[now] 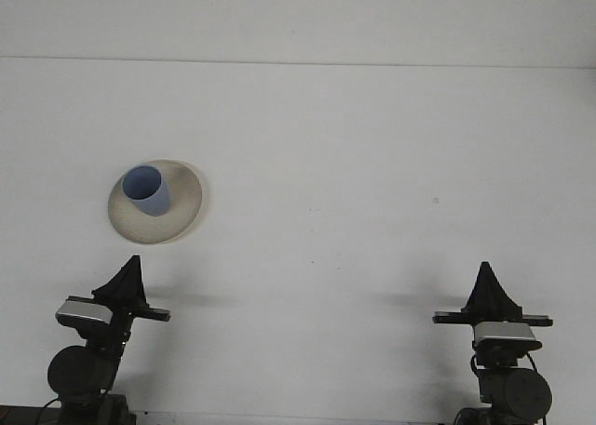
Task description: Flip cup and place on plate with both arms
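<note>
One cup [146, 190], one plate [177, 216] and two arms show on the white table [372, 164]. The left gripper [128, 278] and the right gripper [485, 283] both sit low at the near edge, pointing forward, each closed to a point and grasping nothing. The blue cup stands mouth-up on the cream plate, left of centre, well apart from both grippers

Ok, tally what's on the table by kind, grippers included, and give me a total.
Cup: 1, blue, standing mouth-up on the plate
Plate: 1, cream
Grippers: 2, the left gripper and the right gripper, both near the front edge, apart from the plate
Total: 4
</note>
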